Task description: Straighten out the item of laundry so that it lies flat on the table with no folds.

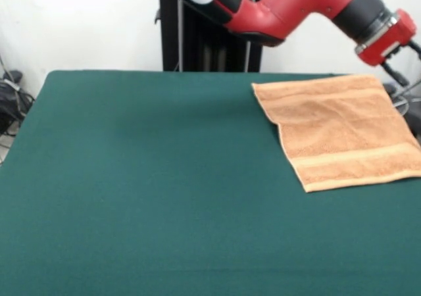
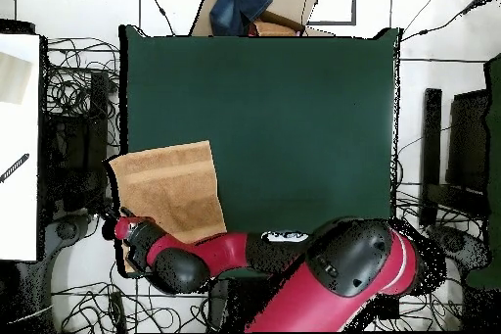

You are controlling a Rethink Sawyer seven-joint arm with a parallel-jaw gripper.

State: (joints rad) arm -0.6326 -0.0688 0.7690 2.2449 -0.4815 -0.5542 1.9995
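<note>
The orange-tan towel (image 1: 339, 130) lies spread out at the far right corner of the green table (image 1: 145, 177), with band stripes near its ends. Its right side runs out of the front view. In the overhead view the towel (image 2: 166, 191) sits at the table's (image 2: 294, 115) lower left, and its left edge reaches slightly past the table edge. No label shows. My gripper (image 1: 402, 72) hangs from the red arm just beyond the towel's far right corner. In the overhead view the gripper (image 2: 111, 222) is by the towel's lower left corner. It is fully open.
The black pedestal (image 1: 197, 46) stands behind the table's far edge. In the overhead view a cardboard box with blue cloth (image 2: 256, 5) sits beyond the table's top edge. Cables (image 2: 78, 95) lie on the floor at both sides, and a white surface (image 2: 20, 144) is at the left.
</note>
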